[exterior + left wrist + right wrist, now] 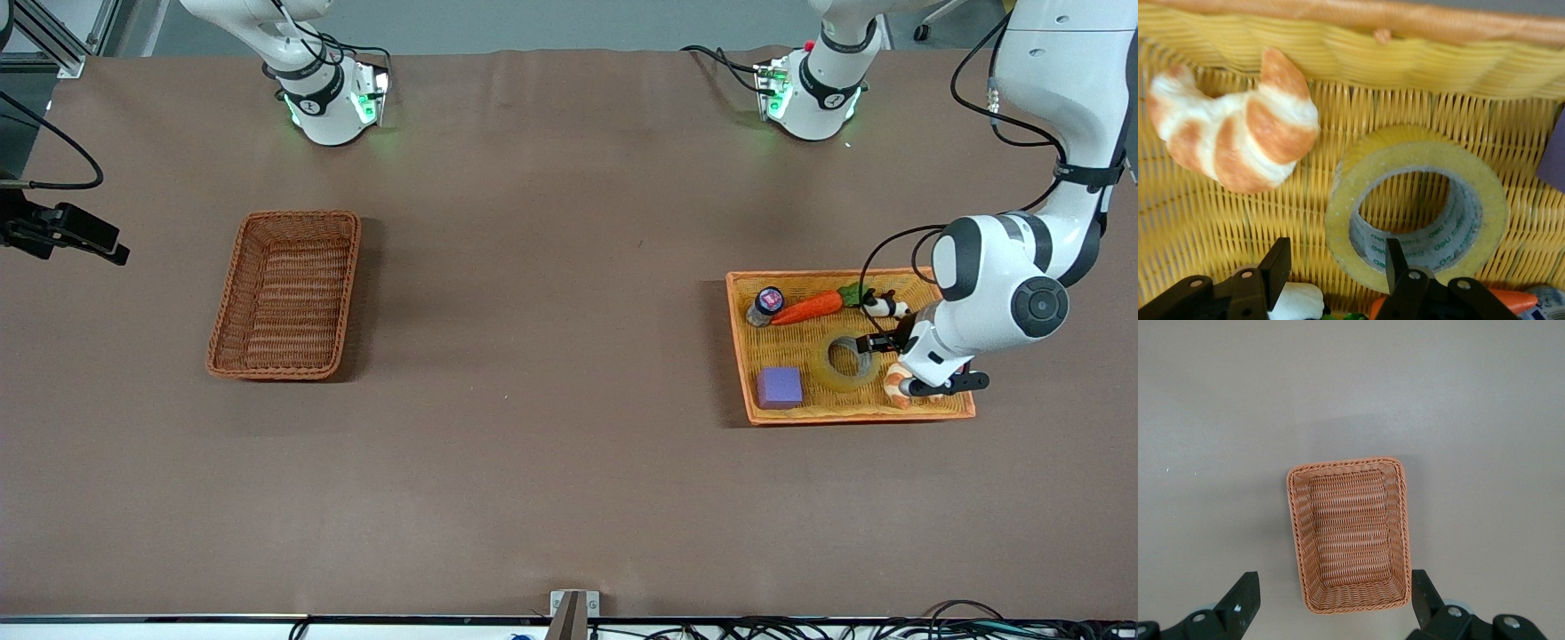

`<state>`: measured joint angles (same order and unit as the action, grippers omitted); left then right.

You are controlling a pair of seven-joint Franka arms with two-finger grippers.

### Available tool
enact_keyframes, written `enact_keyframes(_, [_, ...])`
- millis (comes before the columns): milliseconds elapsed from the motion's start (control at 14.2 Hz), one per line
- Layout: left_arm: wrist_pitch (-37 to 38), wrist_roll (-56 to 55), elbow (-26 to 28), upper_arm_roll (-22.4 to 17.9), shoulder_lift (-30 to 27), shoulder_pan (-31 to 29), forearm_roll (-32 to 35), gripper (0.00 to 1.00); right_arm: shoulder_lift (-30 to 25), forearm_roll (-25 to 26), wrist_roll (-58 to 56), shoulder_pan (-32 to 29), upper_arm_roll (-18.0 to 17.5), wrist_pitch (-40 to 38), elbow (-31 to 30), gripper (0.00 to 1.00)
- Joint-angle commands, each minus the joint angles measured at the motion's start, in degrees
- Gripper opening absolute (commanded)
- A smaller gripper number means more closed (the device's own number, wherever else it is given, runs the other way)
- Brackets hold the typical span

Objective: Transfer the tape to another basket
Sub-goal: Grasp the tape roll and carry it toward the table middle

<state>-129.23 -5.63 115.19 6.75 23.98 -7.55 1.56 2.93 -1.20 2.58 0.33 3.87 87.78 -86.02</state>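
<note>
While the right arm is waiting, the left arm is working at the tray (942, 411), which is lying on the surface (551, 444) toward the left arm's end. Clock directions are taken on the surface, with 6 o'clock pointing at the front camera.

A purple block (779, 388) is sitting in the tray's 7 o'clock corner. A croissant toy (896, 382) is lying near the 5 o'clock corner. The tape (849, 363) is lying flat in the tray between them, slightly toward 12 o'clock, with its hole facing up. The left tool (1335, 267) is hovering low at the ring's 3 o'clock edge with its fingers (1395, 263) spread apart. One is standing over the hole and the other outside the ring; contact cannot be confirmed.

Along the tray's 12 o'clock side, a small bottle (765, 305), a carrot toy (809, 308) and a panda toy (883, 306) are lying in a row.

The basket (286, 293) is standing well apart, toward the right arm's end. The right tool (1335, 600) is hanging high over it, fingers wide apart and holding nothing.
</note>
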Motion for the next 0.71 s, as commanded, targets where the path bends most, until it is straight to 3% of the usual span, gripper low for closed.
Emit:
enact_keyframes(0, [-2.08,0.80,0.74,0.20,1.94,-0.18,-0.68,0.55,-0.91,0.41,-0.64,-0.59,-0.27,0.02,-0.64,1.00])
enact_keyframes(212, [-3.31,0.71,0.30,0.20,3.35,-0.10,-0.68,0.47,-0.91,0.41,-0.64,-0.59,-0.27,-0.07,-0.64,1.00])
enact_keyframes(353, [-3.49,-0.07,-0.31,0.20,3.27,0.08,-0.68,0.20,-0.91,0.32,-0.82,-0.59,-0.27,-0.07,-0.64,1.00])
enact_keyframes(424, [-3.40,-0.78,-1.10,0.20,3.27,0.43,-0.77,0.12,-0.91,0.32,-0.82,-0.59,-0.27,-0.07,-0.64,1.00])
enact_keyframes(565, [-2.88,-2.27,-2.77,0.37,2.48,0.35,-0.77,0.00,-0.91,0.32,-0.82,-0.77,-0.27,-0.07,-0.64,1.00])
enact_keyframes(635, [-2.61,-2.54,-3.13,0.72,0.74,0.43,-0.77,0.00,-0.82,0.32,-0.91,-0.94,-0.27,-0.07,-0.64,1.00])
